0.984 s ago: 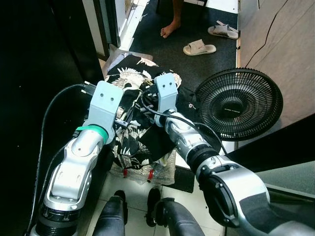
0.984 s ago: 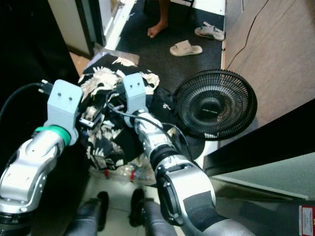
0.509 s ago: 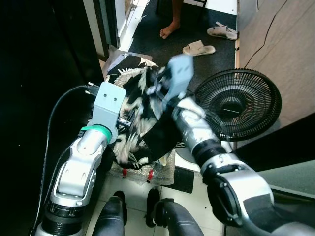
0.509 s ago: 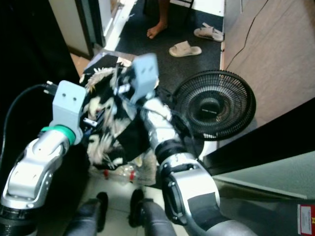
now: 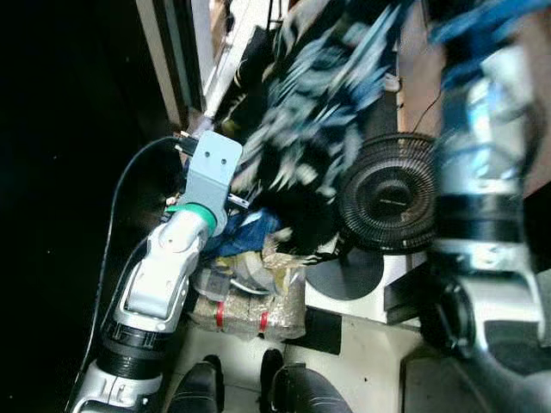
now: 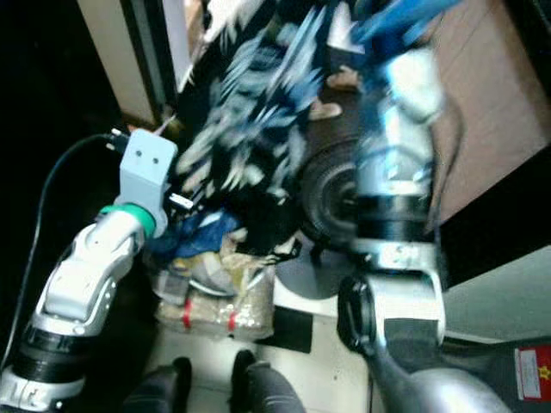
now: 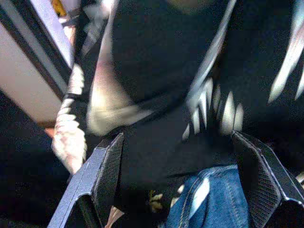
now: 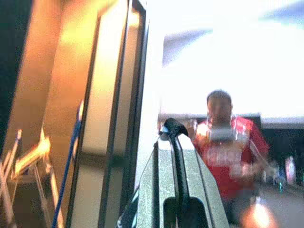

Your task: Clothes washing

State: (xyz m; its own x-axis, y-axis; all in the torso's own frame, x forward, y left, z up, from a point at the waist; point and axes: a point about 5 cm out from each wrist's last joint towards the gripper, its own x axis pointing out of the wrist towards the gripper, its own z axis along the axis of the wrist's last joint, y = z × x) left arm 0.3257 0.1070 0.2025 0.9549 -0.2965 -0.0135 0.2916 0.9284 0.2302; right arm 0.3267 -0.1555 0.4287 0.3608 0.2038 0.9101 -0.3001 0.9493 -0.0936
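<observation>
You had the right gripper [image 8: 175, 142] pinched closed on the patterned shirt [image 5: 318, 95], raised high above the fan [image 5: 392, 194] to pull it free of the pile, while the left gripper [image 7: 190, 190] hung open over the jeans [image 7: 209, 204].

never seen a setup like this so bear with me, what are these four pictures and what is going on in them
This is a walking humanoid robot with two silver arms. The two wide pictures come from its head camera, looking down; the other two come from a camera on each wrist.

Its right arm is raised high, lifting a black shirt with a pale bird print, blurred by motion. The right wrist view looks along its shut fingers at a person in a red top.

The left gripper is open, low over a clothes pile with blue jeans. A black floor fan stands on the floor beside the pile.
</observation>
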